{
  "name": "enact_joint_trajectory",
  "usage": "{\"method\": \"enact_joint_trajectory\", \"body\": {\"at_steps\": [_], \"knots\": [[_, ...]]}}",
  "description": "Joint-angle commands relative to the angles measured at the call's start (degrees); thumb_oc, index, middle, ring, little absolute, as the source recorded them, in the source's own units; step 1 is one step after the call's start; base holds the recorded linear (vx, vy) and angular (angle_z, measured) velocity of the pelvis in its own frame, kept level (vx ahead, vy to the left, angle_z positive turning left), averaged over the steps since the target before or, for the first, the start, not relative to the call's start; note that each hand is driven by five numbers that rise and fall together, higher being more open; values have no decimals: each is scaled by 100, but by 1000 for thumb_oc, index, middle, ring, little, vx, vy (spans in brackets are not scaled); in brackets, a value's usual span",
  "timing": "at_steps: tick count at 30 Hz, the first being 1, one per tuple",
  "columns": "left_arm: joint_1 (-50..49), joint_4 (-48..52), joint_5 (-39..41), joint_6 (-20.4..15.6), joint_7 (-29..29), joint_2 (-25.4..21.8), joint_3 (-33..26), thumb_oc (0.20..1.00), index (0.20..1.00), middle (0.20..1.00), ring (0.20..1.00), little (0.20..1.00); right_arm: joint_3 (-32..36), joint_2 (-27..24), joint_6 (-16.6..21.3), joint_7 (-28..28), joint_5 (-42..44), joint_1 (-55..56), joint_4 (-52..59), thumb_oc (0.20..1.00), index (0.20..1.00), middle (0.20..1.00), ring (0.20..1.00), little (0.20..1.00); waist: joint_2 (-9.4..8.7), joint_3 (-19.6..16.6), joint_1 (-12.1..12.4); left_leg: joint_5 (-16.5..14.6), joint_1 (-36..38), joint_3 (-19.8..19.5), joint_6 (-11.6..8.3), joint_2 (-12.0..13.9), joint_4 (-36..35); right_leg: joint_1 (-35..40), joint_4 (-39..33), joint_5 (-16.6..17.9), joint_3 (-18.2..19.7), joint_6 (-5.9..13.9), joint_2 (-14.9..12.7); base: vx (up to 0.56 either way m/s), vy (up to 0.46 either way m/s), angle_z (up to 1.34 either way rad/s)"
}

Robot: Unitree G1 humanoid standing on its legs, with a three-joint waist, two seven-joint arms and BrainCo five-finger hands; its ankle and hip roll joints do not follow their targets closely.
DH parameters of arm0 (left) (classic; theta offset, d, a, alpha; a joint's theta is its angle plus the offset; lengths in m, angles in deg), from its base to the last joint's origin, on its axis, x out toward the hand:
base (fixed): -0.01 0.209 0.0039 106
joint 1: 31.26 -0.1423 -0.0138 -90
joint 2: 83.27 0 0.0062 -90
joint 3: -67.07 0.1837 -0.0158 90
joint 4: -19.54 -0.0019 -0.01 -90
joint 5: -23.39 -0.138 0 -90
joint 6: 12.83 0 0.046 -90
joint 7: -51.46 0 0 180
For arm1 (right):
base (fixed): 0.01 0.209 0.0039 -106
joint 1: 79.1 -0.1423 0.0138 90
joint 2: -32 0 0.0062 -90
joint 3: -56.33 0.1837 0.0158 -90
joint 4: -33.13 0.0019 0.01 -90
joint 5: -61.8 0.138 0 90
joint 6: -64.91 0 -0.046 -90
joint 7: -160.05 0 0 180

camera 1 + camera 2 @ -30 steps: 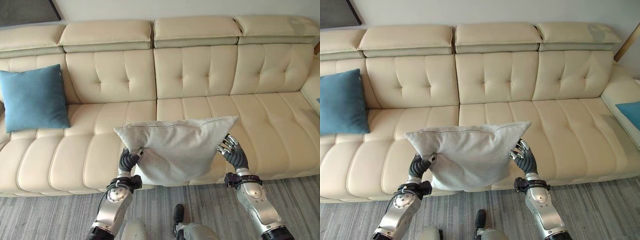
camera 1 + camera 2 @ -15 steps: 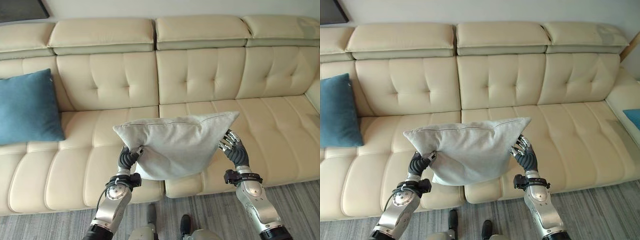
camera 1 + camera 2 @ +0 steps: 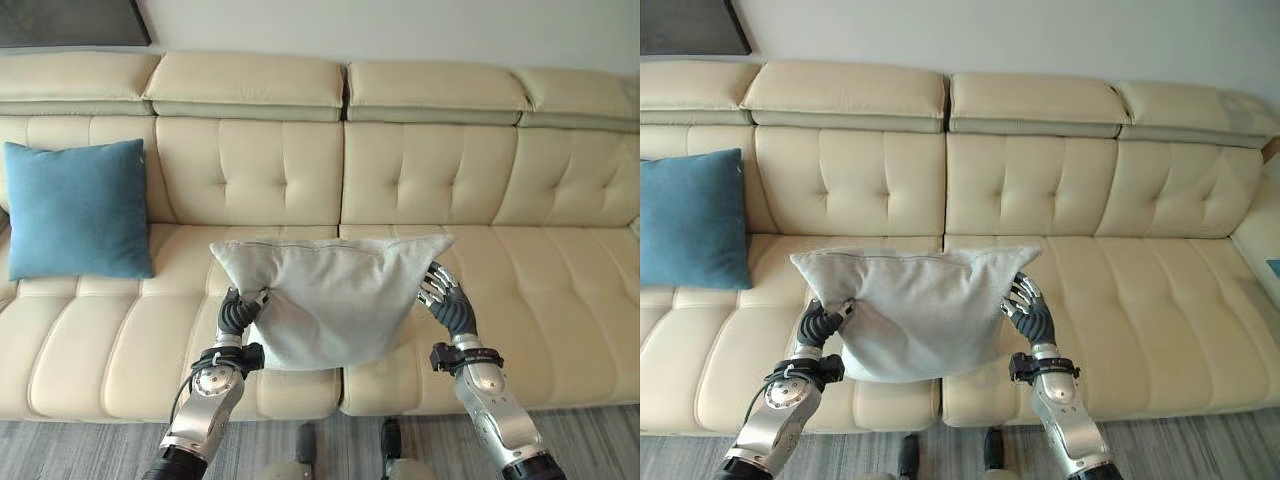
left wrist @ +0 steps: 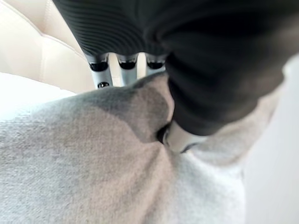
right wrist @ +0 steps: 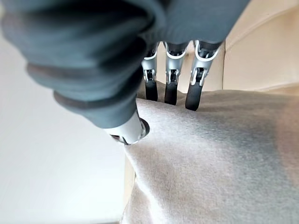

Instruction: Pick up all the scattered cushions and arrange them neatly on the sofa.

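Grey cushion (image 3: 335, 305) held up in both hands in front of the sofa (image 3: 420, 190).
Left hand (image 3: 238, 314) pinches its one side edge between thumb and curled fingers; right hand (image 3: 446, 303) presses the opposite edge with its fingers extended. Beyond it, on the sofa's seat toward the left end, a blue cushion (image 3: 78, 210) leans upright against the backrest.
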Motion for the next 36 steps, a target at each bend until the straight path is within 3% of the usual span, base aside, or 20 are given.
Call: {"method": "enact_joint_trajectory", "body": {"at_steps": [1, 9, 21, 29, 30, 31, 32, 33, 36], "knots": [[851, 455, -194, -520, 27, 199, 362, 200, 200, 200, 200, 200, -188, 39, 405, 25, -29, -835, 172, 200, 200, 200, 200, 200, 103, -327, 27, -799, 471, 200, -241, 389, 1, 88, 372, -925, -236, 297, -71, 82, -26, -1], [2225, -289, -177, -482, -370, 128, 667, 200, 200, 200, 200, 200, -397, -67, 314, 494, -43, -2057, -441, 200, 200, 200, 200, 200, 114, -175, 53, -764, 305, 120, -290, 441, 13, -47, 426, -1015, -279, 238, -28, 12, -31, 8], [3873, -1111, -48, -640, -755, -145, 930, 200, 200, 200, 200, 200, -653, -57, 339, 927, 170, -3442, -1310, 200, 200, 200, 200, 200, 144, 477, 55, -701, -1131, -43, -329, 456, 720, -1220, 905, -980, -207, 123, -83, -78, -20, 7], [5080, -2623, -285, -596, -1110, -266, 1227, 200, 200, 200, 200, 200, -918, -68, 425, 1173, 196, -4462, -2292, 200, 200, 200, 200, 200, 140, 656, 37, -551, -1546, -82, -383, 458, 743, -1597, 900, -865, -192, 126, -114, -12, -2, 1], [5415, -3093, -307, -533, -1133, -309, 1328, 476, 476, 476, 476, 476, -1036, -122, 372, 1246, 115, -4757, -2679, 200, 200, 200, 200, 200, 143, 695, 27, -523, -1527, -74, -397, 471, 692, -1601, 865, -838, -191, 138, -102, 0, 0, 0], [5427, -3100, -305, -536, -1132, -311, 1329, 655, 655, 655, 655, 655, -1034, -123, 375, 1245, 117, -4769, -2686, 200, 200, 200, 200, 200, 139, 689, 22, -500, -1547, -77, -393, 463, 684, -1618, 853, -817, -193, 140, -109, 0, 0, 0], [5598, -3317, -317, -493, -1096, -340, 1397, 1000, 1000, 1000, 1000, 1000, -1102, -184, 317, 1286, 25, -4940, -2888, 912, 912, 912, 912, 912, 137, 706, 12, -478, -1542, -67, -399, 463, 646, -1629, 829, -796, -194, 150, -105, 0, 0, 0], [5822, -3621, -203, -473, -1070, -443, 1443, 1000, 1000, 1000, 1000, 1000, -1214, -319, 168, 1351, -98, -5249, -3290, 1000, 1000, 1000, 1000, 1000, 126, 729, 19, -473, -1495, -50, -409, 472, 593, -1589, 777, -780, -199, 164, -84, 0, 0, 0], [6159, -4194, 278, -442, -905, -595, 1397, 1000, 1000, 1000, 1000, 1000, -1357, -650, -183, 1390, -249, -5754, -4075, 1000, 1000, 1000, 1000, 1000, 107, 714, 8, -432, -1428, -36, -412, 462, 488, -1533, 664, -711, -194, 182, -75, 0, 0, 0]]}}
